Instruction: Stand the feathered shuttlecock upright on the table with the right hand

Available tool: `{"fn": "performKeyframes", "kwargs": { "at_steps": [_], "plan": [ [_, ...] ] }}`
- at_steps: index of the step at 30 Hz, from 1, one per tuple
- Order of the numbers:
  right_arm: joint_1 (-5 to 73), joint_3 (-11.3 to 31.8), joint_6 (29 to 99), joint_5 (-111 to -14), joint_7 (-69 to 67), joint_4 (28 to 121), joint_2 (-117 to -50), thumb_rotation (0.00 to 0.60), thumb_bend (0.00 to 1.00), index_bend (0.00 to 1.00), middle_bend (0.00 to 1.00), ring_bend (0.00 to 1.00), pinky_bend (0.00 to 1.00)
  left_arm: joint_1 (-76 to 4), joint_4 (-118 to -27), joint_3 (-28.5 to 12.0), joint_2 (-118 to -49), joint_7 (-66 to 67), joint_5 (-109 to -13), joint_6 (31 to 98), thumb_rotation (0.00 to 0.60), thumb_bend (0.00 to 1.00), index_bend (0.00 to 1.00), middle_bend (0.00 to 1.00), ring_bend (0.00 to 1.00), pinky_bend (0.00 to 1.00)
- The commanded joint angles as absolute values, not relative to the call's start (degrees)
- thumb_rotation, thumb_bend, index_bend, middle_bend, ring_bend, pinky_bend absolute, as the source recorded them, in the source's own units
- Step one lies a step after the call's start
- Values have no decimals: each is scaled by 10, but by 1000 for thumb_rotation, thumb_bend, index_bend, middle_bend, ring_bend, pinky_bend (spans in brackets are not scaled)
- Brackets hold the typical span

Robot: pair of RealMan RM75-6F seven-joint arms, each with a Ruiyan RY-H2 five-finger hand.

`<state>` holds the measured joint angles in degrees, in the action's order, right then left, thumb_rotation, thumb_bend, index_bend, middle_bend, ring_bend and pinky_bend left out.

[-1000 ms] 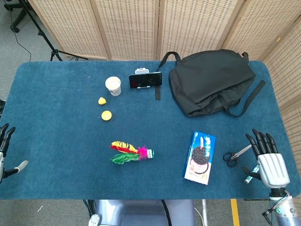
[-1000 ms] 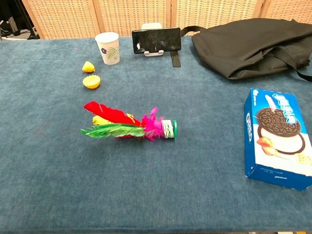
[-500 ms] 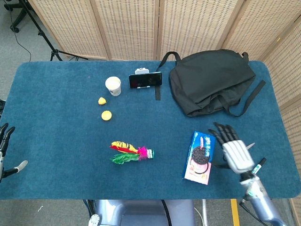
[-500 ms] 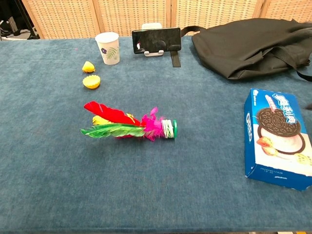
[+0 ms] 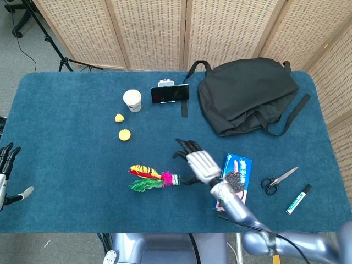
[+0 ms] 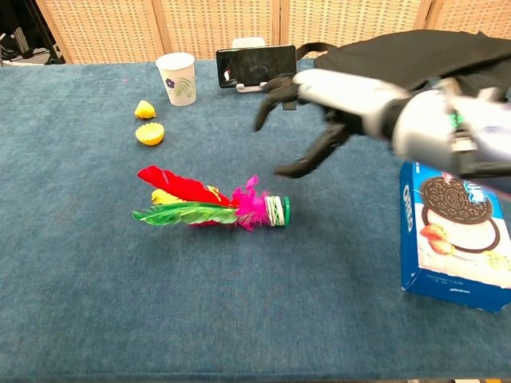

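The feathered shuttlecock [image 5: 154, 179] lies on its side near the front middle of the worktop [image 5: 66, 143] in the head view, feathers pointing left and its round base to the right. The right hand [image 5: 199, 164] hangs just right of that base, its fingers [image 5: 183, 146] spread apart and holding nothing, not touching the shuttlecock. The left hand [image 5: 7, 169] sits at the far left edge, fingers apart, also empty. A white paper cup [image 5: 132, 100] stands upright toward the back; what it holds cannot be told. Two small yellow pieces [image 5: 122, 127] lie in front of it. A phone on a stand [image 5: 170, 93] is beside the cup, and a black bag [image 5: 247, 93] slumps closed at the back right. A blue cookie box [image 5: 237, 177] lies flat under the right forearm, with scissors [image 5: 278, 180] and a marker [image 5: 298, 198] further right. The worktop is covered in blue felt; woven folding screens [image 5: 165, 30] stand behind it on a grey floor.

In the chest view the shuttlecock [image 6: 211, 204] again lies flat, red, yellow and green feathers left, pink tuft and green-white base right. The right hand [image 6: 315, 112] hovers above and to the right of it, fingers [image 6: 297, 166] open and curved downward. The cup [image 6: 176, 78], its inside unseen, the yellow pieces [image 6: 148, 133], the phone [image 6: 256, 66], the bag [image 6: 415, 72] and the cookie box [image 6: 457, 227] all rest on the blue worktop [image 6: 80, 279].
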<state>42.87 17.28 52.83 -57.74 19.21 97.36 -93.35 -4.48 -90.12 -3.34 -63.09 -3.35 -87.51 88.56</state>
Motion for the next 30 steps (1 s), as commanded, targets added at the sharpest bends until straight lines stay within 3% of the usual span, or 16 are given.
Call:
{"fn": "performKeyframes", "kwargs": {
  "at_steps": [1, 20, 30],
  "plan": [
    [492, 206, 527, -473, 264, 923, -1014, 600, 360, 301, 0, 0, 0, -46, -902, -35, -629, -38, -871, 882, 600, 0, 0, 0, 0, 8],
    [574, 225, 545, -361, 297, 873, -1082, 600, 394, 378, 0, 0, 0, -49, -902, -38, -625, -44, -863, 874, 600, 0, 0, 0, 0, 8],
    [586, 225, 543, -339, 281, 861, -1097, 600, 435, 499, 0, 0, 0, -50, -903, -39, -624, -48, -858, 871, 600, 0, 0, 0, 0, 8]
  ]
}}
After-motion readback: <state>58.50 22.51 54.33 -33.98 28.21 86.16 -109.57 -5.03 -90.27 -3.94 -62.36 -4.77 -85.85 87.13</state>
